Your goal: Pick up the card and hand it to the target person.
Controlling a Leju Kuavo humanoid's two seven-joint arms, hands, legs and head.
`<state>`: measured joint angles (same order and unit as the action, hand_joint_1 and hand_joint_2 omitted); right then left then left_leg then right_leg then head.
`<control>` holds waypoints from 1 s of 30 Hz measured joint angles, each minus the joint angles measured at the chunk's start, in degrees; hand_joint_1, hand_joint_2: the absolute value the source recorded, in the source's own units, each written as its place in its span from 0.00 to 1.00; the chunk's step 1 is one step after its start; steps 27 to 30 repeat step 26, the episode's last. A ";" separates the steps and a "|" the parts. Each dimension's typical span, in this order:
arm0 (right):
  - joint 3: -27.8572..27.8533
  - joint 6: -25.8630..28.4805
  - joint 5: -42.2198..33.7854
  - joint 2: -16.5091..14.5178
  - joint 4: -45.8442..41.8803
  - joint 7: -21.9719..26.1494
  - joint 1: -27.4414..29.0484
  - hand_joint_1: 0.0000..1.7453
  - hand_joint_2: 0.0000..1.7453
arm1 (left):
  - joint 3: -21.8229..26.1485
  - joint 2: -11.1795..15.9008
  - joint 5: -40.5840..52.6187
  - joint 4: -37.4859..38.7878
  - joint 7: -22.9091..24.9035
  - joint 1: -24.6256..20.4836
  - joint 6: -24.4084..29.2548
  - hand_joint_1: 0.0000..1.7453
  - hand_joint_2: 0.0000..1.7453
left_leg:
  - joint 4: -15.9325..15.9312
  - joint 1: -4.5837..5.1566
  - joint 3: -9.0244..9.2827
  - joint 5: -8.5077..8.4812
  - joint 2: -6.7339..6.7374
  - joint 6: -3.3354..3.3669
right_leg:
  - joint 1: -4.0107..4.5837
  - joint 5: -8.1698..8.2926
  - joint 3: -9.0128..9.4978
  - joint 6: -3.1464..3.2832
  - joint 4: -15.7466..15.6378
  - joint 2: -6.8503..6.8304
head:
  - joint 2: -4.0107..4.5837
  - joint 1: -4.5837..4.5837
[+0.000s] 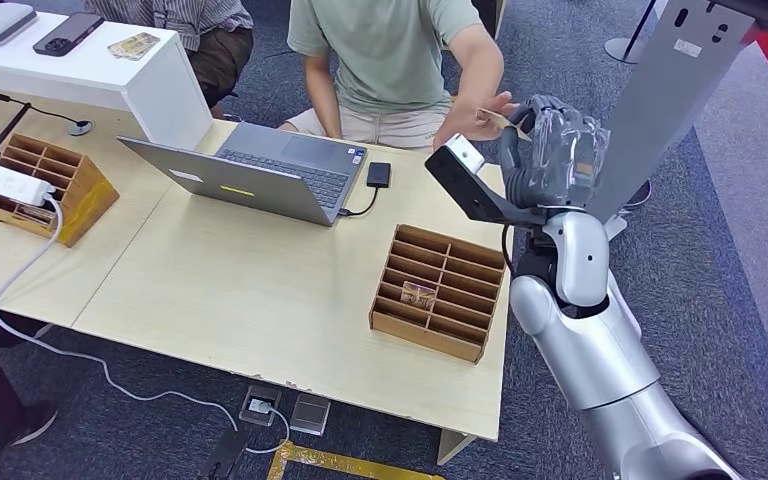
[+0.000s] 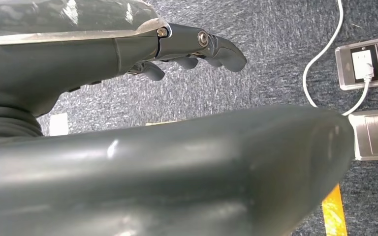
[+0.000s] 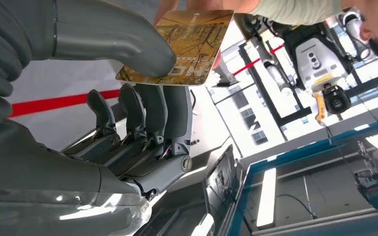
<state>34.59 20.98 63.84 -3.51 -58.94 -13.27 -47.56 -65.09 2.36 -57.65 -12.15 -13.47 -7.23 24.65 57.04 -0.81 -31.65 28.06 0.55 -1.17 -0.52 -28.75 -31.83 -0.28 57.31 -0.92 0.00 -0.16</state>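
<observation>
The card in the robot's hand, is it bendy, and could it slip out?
Probably stiff: the card sticks out flat past the right hand without drooping. It looks thin and likely light. Its glossy face could be slippery, as just the thumb and fingers pinch one end while the person's hand reaches it.

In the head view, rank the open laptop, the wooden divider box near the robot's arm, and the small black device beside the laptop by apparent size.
1. laptop, largest.
2. wooden divider box, clearly smaller.
3. small black device, far the smallest.
</observation>
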 joint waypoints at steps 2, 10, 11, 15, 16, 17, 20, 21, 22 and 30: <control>-0.20 0.08 0.61 -0.27 2.09 0.01 -0.75 0.74 1.00 | 0.00 0.00 0.16 0.00 -0.04 -0.01 -0.13 0.00 0.00 | 0.00 0.00 0.00 0.00 0.00 0.00 | 0.00 0.00 0.00 0.00 0.00 0.00 | 0.00 -0.01; -0.55 -0.30 0.90 -1.40 8.67 -0.26 -1.47 0.35 1.00 | -0.03 0.00 0.51 0.00 0.32 -0.01 -0.35 0.00 0.00 | 0.00 0.00 -0.01 0.00 -0.01 0.00 | 0.00 0.00 0.00 0.00 0.00 0.00 | 0.00 0.00; -0.58 -0.46 0.85 -1.50 9.18 -0.34 -1.48 0.19 1.00 | -0.04 0.00 0.52 0.00 0.48 -0.01 -0.34 0.00 0.00 | 0.00 0.00 -0.01 0.00 -0.01 0.00 | 0.00 0.00 -0.01 0.00 0.00 0.00 | 0.00 0.01; -0.79 -0.73 0.09 -1.83 10.52 0.09 -1.53 0.00 1.00 | -0.04 0.02 0.54 0.00 0.73 -0.02 -0.36 0.00 0.00 | 0.00 0.00 -0.02 0.00 -0.01 0.00 | 0.00 0.00 -0.01 0.00 0.00 0.00 | 0.00 -0.01; -0.84 -0.67 -0.07 -1.88 10.77 0.33 -1.57 0.00 1.00 | -0.04 0.02 0.54 0.00 0.72 -0.01 -0.36 0.00 0.00 | 0.00 0.00 -0.02 0.00 -0.01 0.00 | 0.00 0.00 -0.01 0.00 0.00 0.00 | 0.00 0.00; -0.87 -0.58 -0.20 -1.92 10.99 0.57 -1.62 0.00 1.00 | -0.04 0.02 0.54 0.00 0.72 -0.01 -0.36 0.00 0.00 | 0.00 0.00 -0.02 0.00 -0.01 0.00 | 0.00 0.00 -0.01 0.00 0.00 0.00 | 0.00 0.00; -0.99 -0.28 -0.51 -2.11 11.47 1.26 -1.70 0.00 1.00 | -0.04 0.02 0.54 0.00 0.70 -0.01 -0.34 0.00 0.00 | 0.00 0.00 -0.01 0.00 -0.01 0.00 | 0.00 0.00 -0.01 0.00 0.00 0.00 | 0.00 0.00; -1.03 -0.22 -0.65 -2.17 11.56 1.41 -1.71 0.00 1.00 | -0.04 0.02 0.54 0.00 0.69 -0.01 -0.34 0.00 0.00 | 0.00 0.00 -0.01 0.00 -0.01 0.00 | 0.00 0.00 -0.01 0.00 0.00 0.00 | 0.00 0.00; -1.07 -0.20 -0.78 -2.22 11.62 1.53 -1.71 0.00 1.00 | -0.04 0.02 0.54 0.00 0.69 -0.01 -0.34 0.00 0.00 | 0.00 0.00 -0.01 0.00 -0.01 0.00 | 0.00 0.00 -0.01 0.00 0.00 0.00 | 0.00 0.00; -1.26 -0.14 -1.37 -2.36 11.81 2.10 -1.71 0.00 1.00 | -0.04 0.02 0.53 0.00 0.68 -0.01 -0.33 0.00 0.00 | 0.00 0.00 -0.01 0.00 -0.01 0.00 | 0.00 0.00 -0.01 0.00 0.00 0.00 | 0.00 0.01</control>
